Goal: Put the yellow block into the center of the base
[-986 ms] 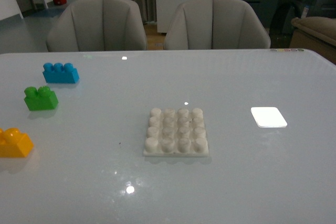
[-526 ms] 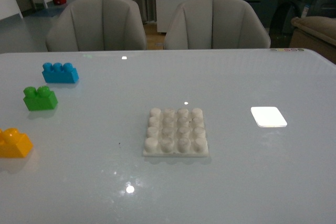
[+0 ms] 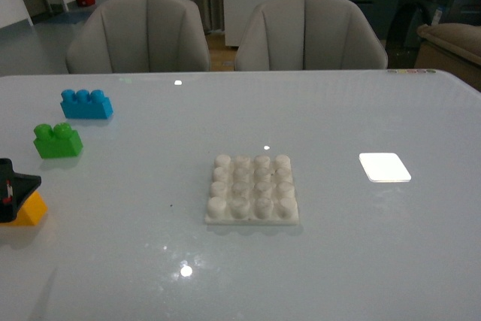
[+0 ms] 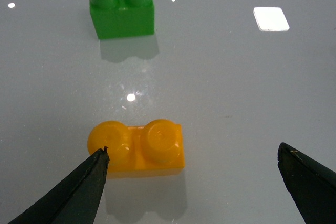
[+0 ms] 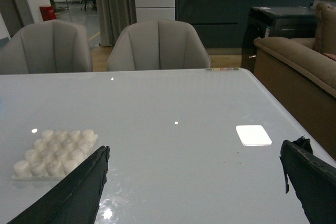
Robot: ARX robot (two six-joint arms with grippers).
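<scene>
Hovering over the yellow block at the near left of the counter, your left jaws stand spread wide, one tip just beside a stud. Your right jaws gape too. Farther in, the base sits mid-counter, well apart.

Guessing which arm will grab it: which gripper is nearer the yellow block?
Left. The left gripper hangs open just above the yellow block; the right gripper is open, across the base from it.
</scene>
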